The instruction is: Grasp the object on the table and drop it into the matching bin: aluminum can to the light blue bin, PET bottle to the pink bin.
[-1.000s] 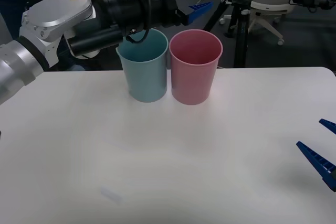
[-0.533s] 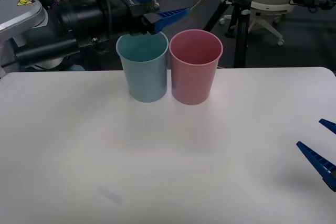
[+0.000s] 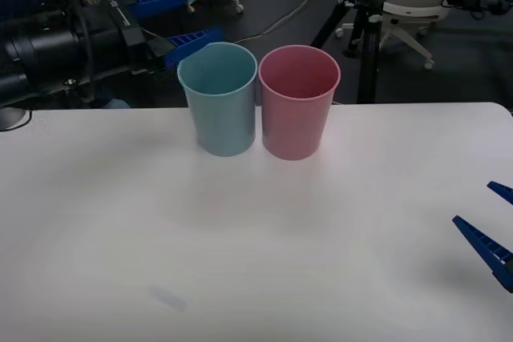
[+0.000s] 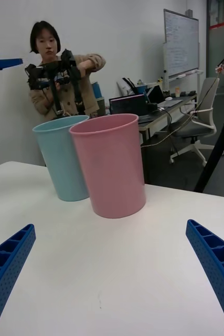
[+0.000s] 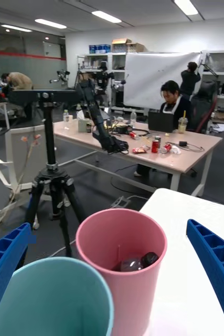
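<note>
- Left gripper (image 5: pixel 112 294) released, raised to the left of the light blue bin (image 3: pixel 220 98); its wrist view reveals the PET bottle (image 5: pixel 135 261) inside the pink bin (image 3: pixel 298 100).
- Right gripper (image 4: pixel 112 278) spread, well above the table (image 3: pixel 256 262), bins ahead.

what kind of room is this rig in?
Likely an office-style robotics lab: desks with laptops, wheeled office chairs, a camera tripod, and a whiteboard behind the white table.

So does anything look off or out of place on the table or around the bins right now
Nothing stands out. The pink bin and the light blue bin stand upright, side by side on the table. The PET bottle lies inside the pink bin. Both the left gripper and the right gripper are open.
</note>
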Robot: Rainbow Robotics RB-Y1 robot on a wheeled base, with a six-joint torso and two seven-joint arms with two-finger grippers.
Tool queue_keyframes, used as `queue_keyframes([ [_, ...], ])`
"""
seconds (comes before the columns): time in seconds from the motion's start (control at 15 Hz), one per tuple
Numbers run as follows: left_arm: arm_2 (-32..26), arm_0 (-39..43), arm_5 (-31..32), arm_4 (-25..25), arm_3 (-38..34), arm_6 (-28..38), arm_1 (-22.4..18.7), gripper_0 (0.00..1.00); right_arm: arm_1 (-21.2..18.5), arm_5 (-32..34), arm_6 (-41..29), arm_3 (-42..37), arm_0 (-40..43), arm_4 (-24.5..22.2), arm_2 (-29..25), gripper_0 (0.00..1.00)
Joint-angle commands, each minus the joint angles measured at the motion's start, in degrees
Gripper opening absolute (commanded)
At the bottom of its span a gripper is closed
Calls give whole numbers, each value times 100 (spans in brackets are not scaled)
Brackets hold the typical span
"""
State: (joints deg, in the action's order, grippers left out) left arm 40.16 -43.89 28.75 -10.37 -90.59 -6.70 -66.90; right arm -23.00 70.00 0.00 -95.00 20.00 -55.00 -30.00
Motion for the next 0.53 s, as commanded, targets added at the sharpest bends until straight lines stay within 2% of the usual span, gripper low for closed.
queue_keyframes([
  [0.07, -878, 882, 201, -308, -178, 81, -7, 100, 0, 0, 0, 0, 0, 0, 0, 100],
  [0.53, -2996, 3475, 245, -1002, -1215, 222, 2, 100, 0, 0, 0, 0, 0, 0, 0, 100],
])
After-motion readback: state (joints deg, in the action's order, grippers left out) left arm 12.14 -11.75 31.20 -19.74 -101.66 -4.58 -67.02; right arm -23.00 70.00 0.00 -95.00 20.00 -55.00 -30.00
